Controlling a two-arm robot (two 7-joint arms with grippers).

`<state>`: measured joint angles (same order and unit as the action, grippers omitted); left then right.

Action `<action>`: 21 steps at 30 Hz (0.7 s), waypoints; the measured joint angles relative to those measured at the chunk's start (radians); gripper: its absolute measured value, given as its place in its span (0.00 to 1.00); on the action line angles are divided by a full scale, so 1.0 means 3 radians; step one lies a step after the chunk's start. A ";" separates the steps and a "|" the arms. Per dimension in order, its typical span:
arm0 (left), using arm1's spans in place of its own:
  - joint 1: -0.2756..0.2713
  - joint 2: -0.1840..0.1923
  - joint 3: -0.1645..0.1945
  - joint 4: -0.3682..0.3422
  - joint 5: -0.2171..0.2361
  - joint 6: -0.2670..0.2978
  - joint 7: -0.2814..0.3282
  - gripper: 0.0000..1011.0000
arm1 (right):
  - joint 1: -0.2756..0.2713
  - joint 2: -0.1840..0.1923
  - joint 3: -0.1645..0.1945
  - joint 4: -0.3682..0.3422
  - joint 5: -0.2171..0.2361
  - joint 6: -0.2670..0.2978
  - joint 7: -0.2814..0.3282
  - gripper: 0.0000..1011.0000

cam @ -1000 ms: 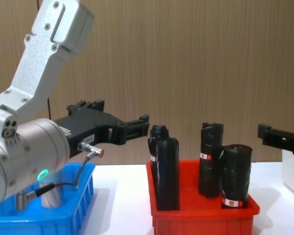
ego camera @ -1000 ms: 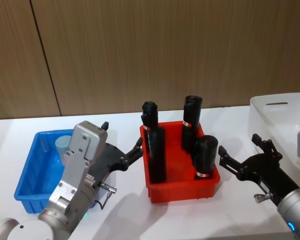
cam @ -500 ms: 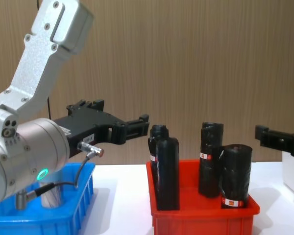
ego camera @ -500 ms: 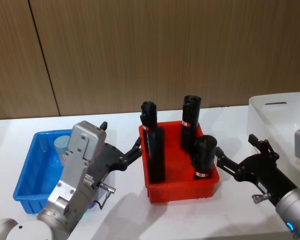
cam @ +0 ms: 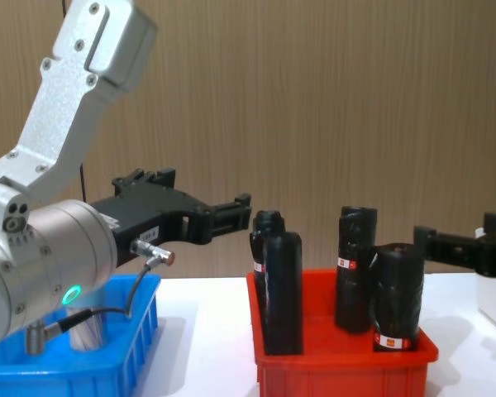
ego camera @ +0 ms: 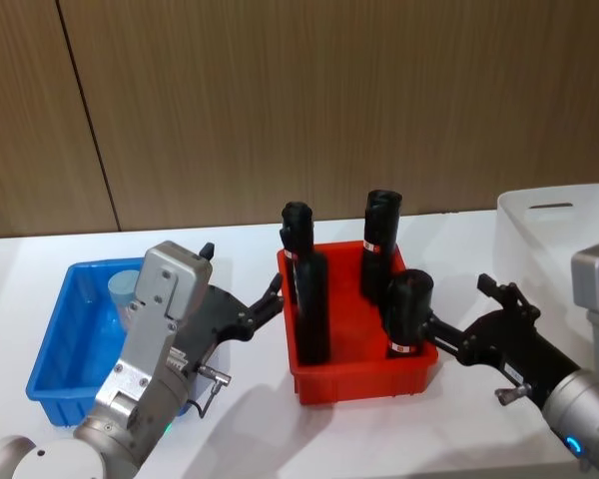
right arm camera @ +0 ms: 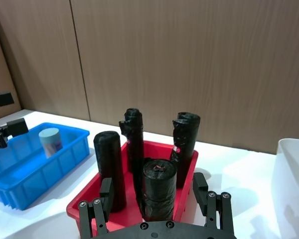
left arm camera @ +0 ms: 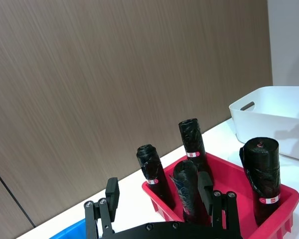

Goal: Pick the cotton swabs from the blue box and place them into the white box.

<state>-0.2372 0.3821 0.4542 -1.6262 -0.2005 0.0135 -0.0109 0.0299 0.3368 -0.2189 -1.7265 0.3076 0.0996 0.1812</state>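
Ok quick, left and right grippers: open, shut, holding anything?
Left gripper: open, empty, between the blue box and the red bin.
Right gripper: open, empty, beside the red bin.

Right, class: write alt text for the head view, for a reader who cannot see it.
A red bin holding four tall black rolls sits mid-table between two open grippers, the left gripper and the right gripper. A blue box with one cotton swab tub stands left, a white box right.

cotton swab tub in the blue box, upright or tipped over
Upright. In the right wrist view the cotton swab tub stands on its base inside the blue box, its flat grey-blue lid facing up.
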 joint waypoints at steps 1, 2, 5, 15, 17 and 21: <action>0.0000 0.0000 0.0000 0.0000 0.0000 0.0000 0.0000 0.99 | 0.0025 -0.0004 0.0001 0.0026 0.0003 0.0028 0.0040 0.99; 0.0000 0.0000 0.0000 0.0000 0.0000 0.0000 0.0000 0.99 | 0.0025 -0.0004 0.0001 0.0026 0.0003 0.0028 0.0040 0.99; 0.0000 0.0000 0.0000 0.0000 0.0000 0.0001 0.0000 0.99 | 0.0099 -0.0022 0.0001 0.0114 0.0004 0.0089 0.0134 0.99; 0.0000 0.0000 0.0000 0.0000 0.0000 0.0002 0.0000 0.99 | 0.0318 -0.0090 -0.0011 0.0406 -0.0044 0.0191 0.0317 0.99; 0.0000 0.0000 0.0000 0.0000 0.0000 0.0002 0.0000 0.99 | 0.0354 -0.0101 -0.0012 0.0458 -0.0051 0.0199 0.0334 0.99; 0.0000 0.0000 0.0000 0.0000 0.0000 0.0001 0.0000 0.99 | 0.0438 -0.0126 -0.0013 0.0589 -0.0081 0.0213 0.0375 0.99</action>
<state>-0.2372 0.3821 0.4543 -1.6262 -0.2004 0.0139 -0.0110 0.1615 0.2990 -0.2228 -1.5497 0.2834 0.1636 0.2936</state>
